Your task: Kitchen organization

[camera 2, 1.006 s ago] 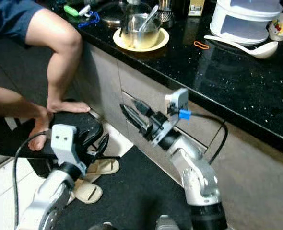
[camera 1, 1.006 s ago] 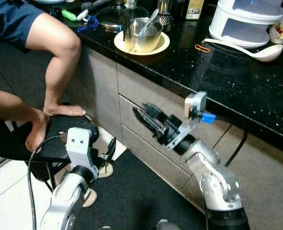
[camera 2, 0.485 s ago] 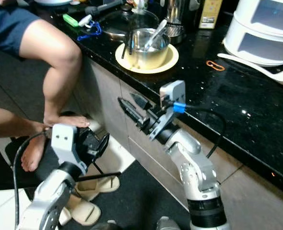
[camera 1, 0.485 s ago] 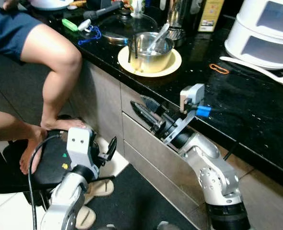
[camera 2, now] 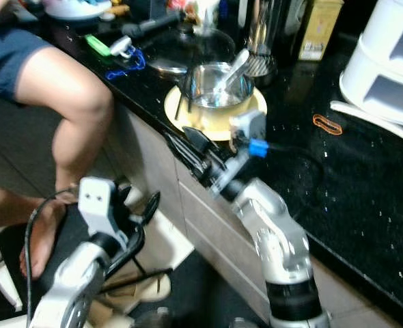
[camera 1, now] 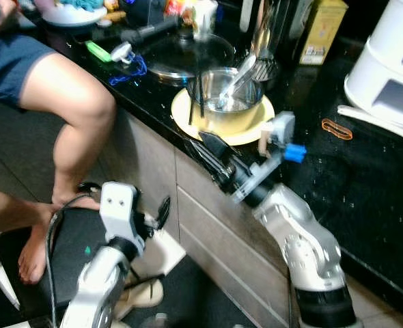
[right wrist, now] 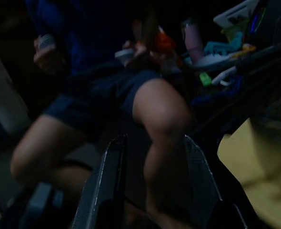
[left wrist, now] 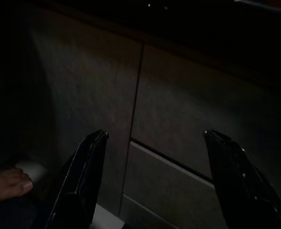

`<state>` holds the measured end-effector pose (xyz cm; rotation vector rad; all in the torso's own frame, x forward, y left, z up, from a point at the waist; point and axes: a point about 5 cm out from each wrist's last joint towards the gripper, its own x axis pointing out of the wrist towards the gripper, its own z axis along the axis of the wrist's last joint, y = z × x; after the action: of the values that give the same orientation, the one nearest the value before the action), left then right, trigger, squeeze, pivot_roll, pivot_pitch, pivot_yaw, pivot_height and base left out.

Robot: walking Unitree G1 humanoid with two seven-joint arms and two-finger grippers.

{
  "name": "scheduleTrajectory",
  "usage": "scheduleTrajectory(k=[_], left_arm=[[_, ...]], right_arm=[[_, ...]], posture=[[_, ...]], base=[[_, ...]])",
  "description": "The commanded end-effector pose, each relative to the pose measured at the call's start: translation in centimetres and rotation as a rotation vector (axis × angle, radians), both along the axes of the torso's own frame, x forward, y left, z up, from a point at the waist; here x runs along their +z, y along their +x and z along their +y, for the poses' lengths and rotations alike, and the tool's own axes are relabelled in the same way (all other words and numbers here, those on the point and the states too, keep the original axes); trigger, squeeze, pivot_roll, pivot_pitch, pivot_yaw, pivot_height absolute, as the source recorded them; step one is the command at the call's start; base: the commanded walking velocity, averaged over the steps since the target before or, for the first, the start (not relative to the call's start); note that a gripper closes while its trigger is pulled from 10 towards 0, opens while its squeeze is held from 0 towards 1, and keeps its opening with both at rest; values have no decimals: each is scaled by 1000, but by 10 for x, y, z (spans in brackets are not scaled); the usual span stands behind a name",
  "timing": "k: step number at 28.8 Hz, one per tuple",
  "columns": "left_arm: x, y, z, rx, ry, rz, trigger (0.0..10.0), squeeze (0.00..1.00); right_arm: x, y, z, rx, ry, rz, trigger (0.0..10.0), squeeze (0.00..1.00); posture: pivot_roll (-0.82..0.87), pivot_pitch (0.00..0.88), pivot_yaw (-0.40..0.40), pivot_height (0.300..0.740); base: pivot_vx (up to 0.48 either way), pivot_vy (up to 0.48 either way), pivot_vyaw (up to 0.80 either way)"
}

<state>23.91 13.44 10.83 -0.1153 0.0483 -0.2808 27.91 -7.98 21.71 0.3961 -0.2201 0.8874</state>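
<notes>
Progress is nil by our reading: we are holding nothing. Our right tool [camera 1: 212, 154] is hovering with fingers apart at the table [camera 1: 365, 198] edge, just beside the yellow plate [camera 1: 188, 117] carrying the metal bowl [camera 1: 225, 102]. Our left tool [left wrist: 152, 181] is hanging wide before the drawers [left wrist: 188, 129].

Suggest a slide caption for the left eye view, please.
Right gripper, fingers open, at the counter edge beside a yellow plate holding a steel bowl.

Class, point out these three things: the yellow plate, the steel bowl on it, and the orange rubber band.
yellow plate [camera 1: 251, 134], left eye view, front rim.
steel bowl [camera 1: 230, 121], left eye view, outer wall.
orange rubber band [camera 1: 336, 128], left eye view, its loop.
</notes>
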Motion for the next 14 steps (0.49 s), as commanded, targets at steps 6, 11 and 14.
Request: scheduleTrajectory(k=[6, 11, 14], left_arm=[[-3, -2, -2, -8, 0, 9, 10000, 0], [-3, -2, -3, -7, -4, 9, 10000, 0], [-2, -2, -3, -8, -7, 9, 10000, 0]], right_arm=[[22, -1, -5, 20, 113, -25, 10000, 0], [49, 2, -12, -22, 156, -104, 10000, 0], [57, 2, -14, -42, 121, -149, 10000, 0]], posture=[[54, 85, -15, 740], [52, 90, -16, 740], [51, 92, -16, 740]], base=[[0, 0, 0], [0, 0, 0], [0, 0, 0]])
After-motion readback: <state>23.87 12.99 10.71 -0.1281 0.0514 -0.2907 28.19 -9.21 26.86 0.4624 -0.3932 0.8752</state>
